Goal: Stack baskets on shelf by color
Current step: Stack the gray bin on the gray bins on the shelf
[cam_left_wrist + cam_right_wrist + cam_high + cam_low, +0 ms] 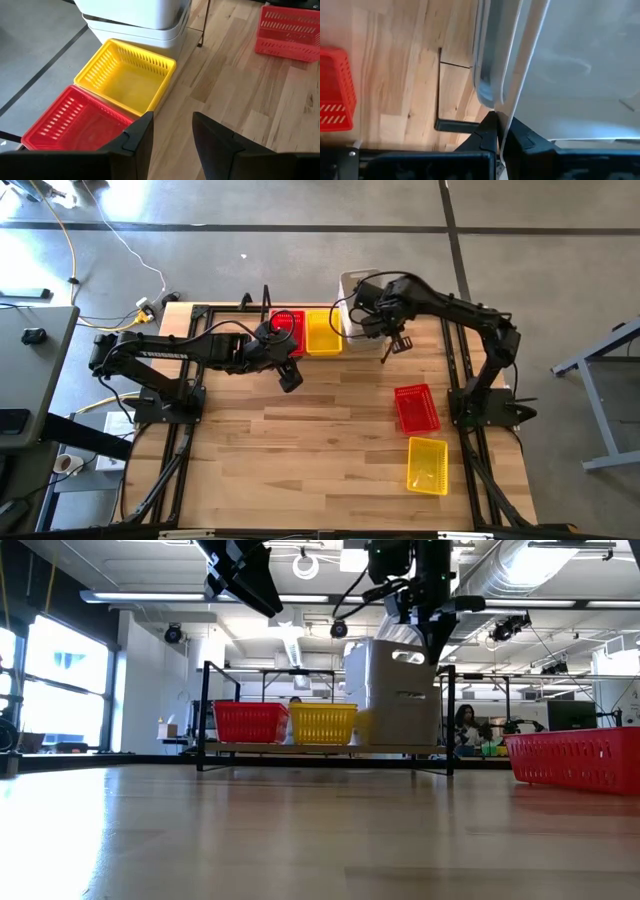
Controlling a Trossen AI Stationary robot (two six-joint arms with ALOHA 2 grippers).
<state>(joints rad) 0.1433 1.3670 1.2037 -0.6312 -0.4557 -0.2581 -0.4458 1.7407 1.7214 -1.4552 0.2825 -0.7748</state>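
High view: the shelf (255,305) sat along the worktop's (330,430) far edge, w/ a red basket (288,330), a yellow basket (322,332) and the grey-white stack (352,305) side by side on it. Right claw (372,320) was at the stack's near rim. Left claw (290,376) hung over the worktop just in front of the red one. A loose red basket (416,408) and a loose yellow basket (427,464) lay near the right edge, close to each other.

Low view: the grey-white stack stood taller than its neighbours, its top basket (392,660) tilted.

Left wrist view: left claw (172,135) was released, nothing between its fingers.

Right wrist view: right claw (501,132) was clenched on the top grey-white basket's thin rim (512,75).

Risk, as I judge it: grip is on one rim edge only, so the basket could pivot and slip, or seat crooked and not nest. If it catches on the one below, the stack could get shoved off the shelf's far side.
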